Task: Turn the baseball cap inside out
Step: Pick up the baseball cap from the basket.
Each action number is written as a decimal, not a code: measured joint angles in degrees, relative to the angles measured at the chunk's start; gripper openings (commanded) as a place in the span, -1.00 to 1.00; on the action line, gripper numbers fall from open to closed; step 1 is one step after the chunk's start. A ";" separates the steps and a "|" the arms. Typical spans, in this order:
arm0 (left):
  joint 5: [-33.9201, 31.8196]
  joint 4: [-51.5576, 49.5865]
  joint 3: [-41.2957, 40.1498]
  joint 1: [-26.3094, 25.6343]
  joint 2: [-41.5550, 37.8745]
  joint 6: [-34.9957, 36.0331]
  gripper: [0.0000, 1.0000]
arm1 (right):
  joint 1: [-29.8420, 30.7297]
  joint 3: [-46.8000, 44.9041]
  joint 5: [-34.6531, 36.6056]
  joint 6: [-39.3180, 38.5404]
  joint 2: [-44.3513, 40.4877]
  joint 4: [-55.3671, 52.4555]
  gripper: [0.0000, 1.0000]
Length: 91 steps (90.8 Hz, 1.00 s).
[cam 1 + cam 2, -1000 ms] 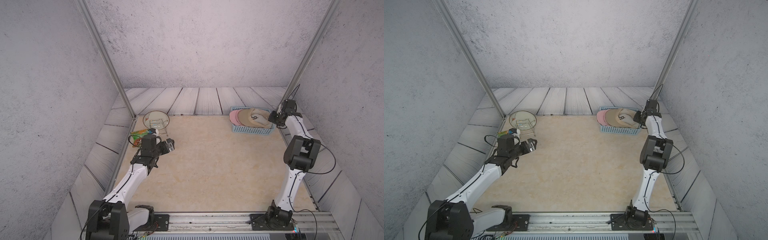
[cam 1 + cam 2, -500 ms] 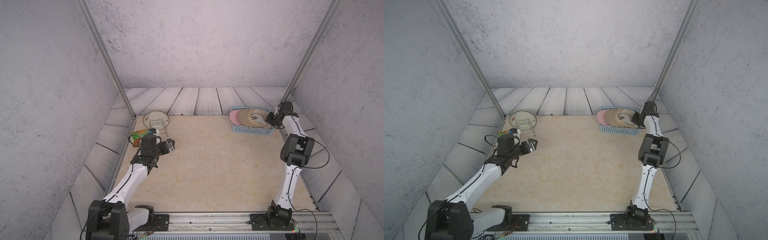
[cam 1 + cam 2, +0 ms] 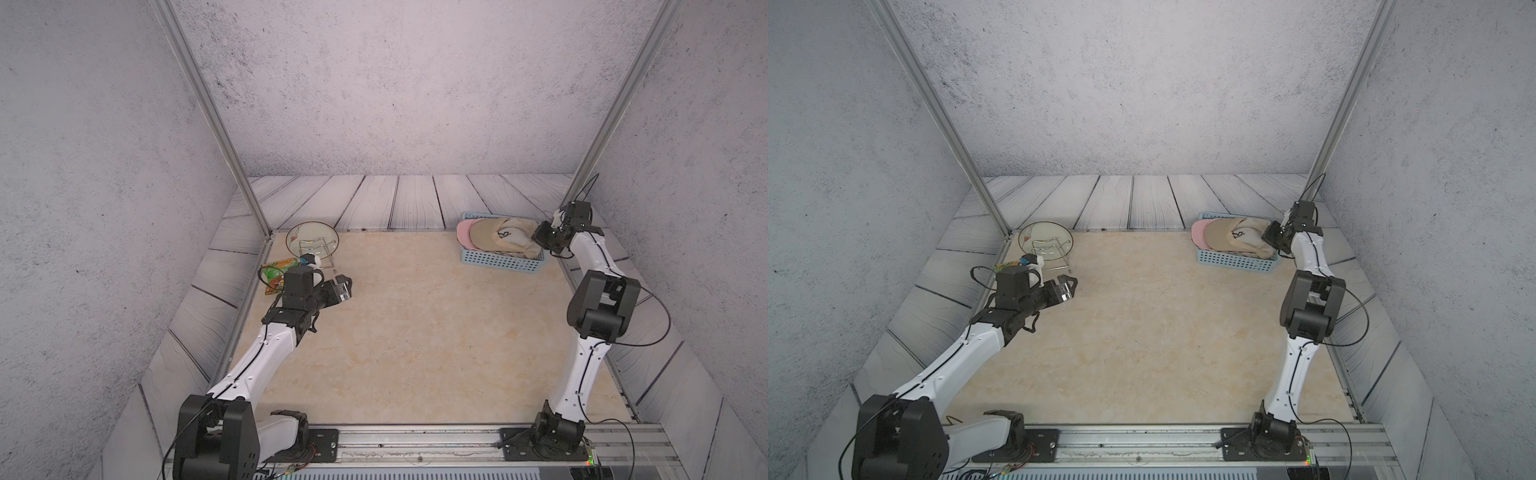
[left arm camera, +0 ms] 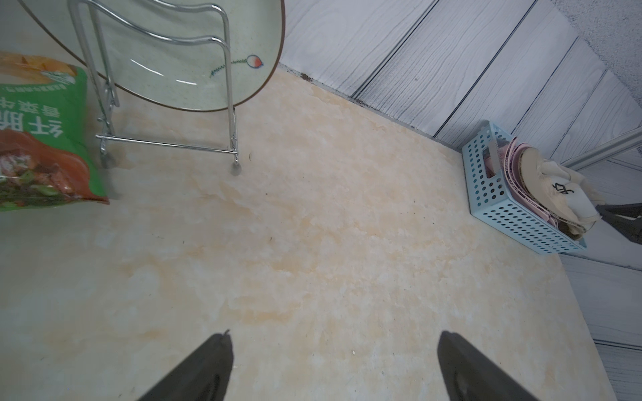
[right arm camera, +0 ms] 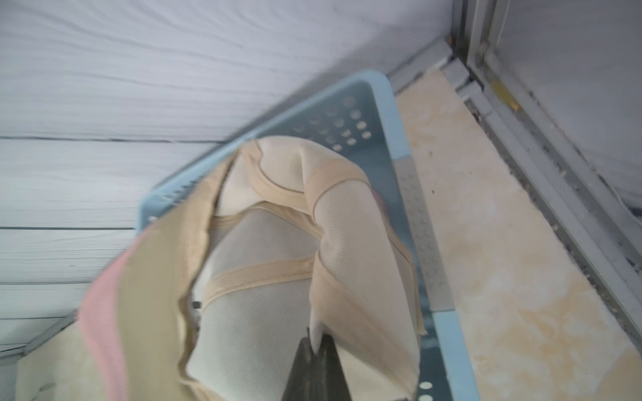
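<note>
At nine o'clock on the table [image 3: 415,340], the left gripper [image 3: 343,286] hung with jaws spread wide, empty. At two o'clock the beige baseball cap [image 3: 500,237] lay in the blue basket [image 3: 496,262], the right gripper [image 5: 314,343] clamped on what looked like its rear edge.

Matt cloth cap [image 3: 505,240]; perforated plastic basket [image 3: 494,262]; glossy plate [image 3: 302,232]

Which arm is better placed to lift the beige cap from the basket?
Right. The right pincer is shut on the cap in the basket; the left pincer hangs open far across the table.
</note>
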 measured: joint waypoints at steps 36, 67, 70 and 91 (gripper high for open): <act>0.63 2.43 0.07 -2.99 0.09 1.49 0.96 | 1.99 -10.01 -5.29 3.87 -13.75 8.59 -1.00; 1.33 12.17 -1.90 -6.54 -0.81 5.27 0.96 | 2.34 -15.96 -9.86 4.00 -23.28 9.92 -1.00; 1.44 13.57 -2.25 -7.13 -0.81 6.49 0.96 | 2.34 -16.04 -10.51 3.98 -24.44 9.97 -1.00; 4.74 22.18 -2.93 -10.97 0.92 16.83 0.96 | 2.34 -18.40 -15.39 4.13 -33.48 8.79 -1.00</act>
